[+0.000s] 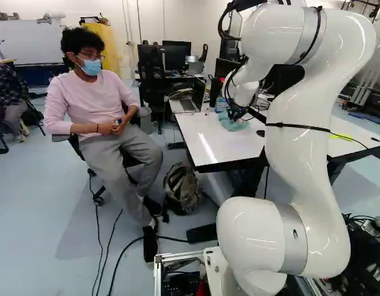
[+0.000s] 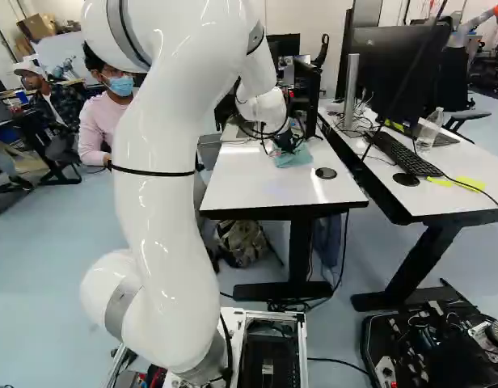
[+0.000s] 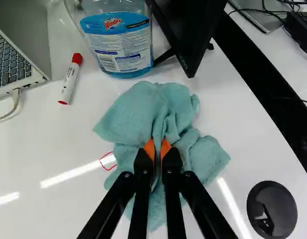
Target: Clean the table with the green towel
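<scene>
In the left base view my gripper (image 1: 237, 113) is low over the far part of the white table (image 1: 224, 147), at the green towel (image 1: 235, 125). The wrist view shows the gripper (image 3: 157, 149) shut on a fold of the green towel (image 3: 136, 112), its orange pads pinching cloth from both sides. The towel lies bunched on the tabletop and spreads ahead of and to both sides of the fingers. A small red mark (image 3: 107, 160) shows on the table right beside the towel's edge; whatever lies beneath the cloth is hidden.
Ahead of the towel stand a blue cleaner bottle (image 3: 121, 47) and a black monitor (image 3: 188, 30). A red-capped marker (image 3: 70, 79) and a laptop (image 3: 16, 50) lie to one side, a black round cap (image 3: 271, 210) to the other. A person (image 1: 94, 105) sits beside the table.
</scene>
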`<state>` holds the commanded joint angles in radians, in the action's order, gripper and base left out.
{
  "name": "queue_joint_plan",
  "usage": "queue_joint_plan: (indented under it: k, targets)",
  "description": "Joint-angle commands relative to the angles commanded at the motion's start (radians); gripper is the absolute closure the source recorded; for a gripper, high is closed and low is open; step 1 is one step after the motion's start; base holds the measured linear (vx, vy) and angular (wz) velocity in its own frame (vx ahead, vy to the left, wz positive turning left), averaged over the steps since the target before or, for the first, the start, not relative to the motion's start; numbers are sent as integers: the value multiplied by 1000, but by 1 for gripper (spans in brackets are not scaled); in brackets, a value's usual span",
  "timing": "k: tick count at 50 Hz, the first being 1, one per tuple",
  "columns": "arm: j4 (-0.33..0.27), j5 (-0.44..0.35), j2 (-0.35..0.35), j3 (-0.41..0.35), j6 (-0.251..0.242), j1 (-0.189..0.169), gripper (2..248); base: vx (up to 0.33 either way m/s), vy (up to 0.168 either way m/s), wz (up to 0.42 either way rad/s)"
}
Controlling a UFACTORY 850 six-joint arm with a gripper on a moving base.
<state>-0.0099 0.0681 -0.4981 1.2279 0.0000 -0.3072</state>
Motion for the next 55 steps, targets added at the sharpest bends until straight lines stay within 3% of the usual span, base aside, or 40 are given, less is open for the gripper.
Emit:
queue_joint_plan:
  k: [25,41,55]
  targets:
    - [0,0,-39,52,0,11,216,0,0,0]
    - [0,0,-77,104,0,47,216,0,0,0]
    - [0,0,-74,99,0,84,216,0,0,0]
